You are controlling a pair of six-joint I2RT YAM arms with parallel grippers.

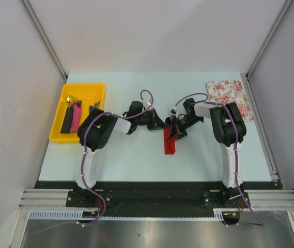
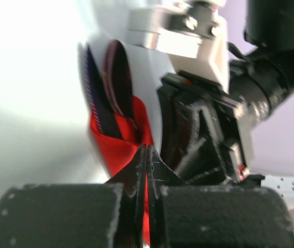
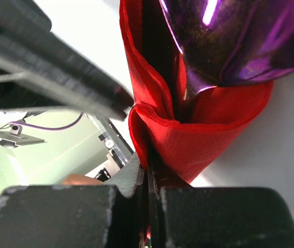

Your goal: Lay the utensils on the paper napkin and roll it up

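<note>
The red paper napkin (image 1: 170, 140) is folded up around utensils at mid-table, between both grippers. My left gripper (image 1: 161, 125) is shut on one edge of it; in the left wrist view red paper (image 2: 117, 147) shows pinched between the closed fingertips of that gripper (image 2: 147, 151). Two dark blue/purple utensils (image 2: 99, 106) stick out of the fold. My right gripper (image 1: 176, 132) is shut on the napkin's other side (image 3: 198, 142), its tips (image 3: 148, 168) clamping a paper fold. A shiny purple spoon bowl (image 3: 229, 41) lies inside the wrap.
A yellow tray (image 1: 96, 89) at the left holds a black piece (image 1: 66, 122), a pink piece (image 1: 76, 118) and a small gold object (image 1: 71, 98). A white pink-flowered sheet (image 1: 229, 98) lies at the back right. Grey walls close in both sides.
</note>
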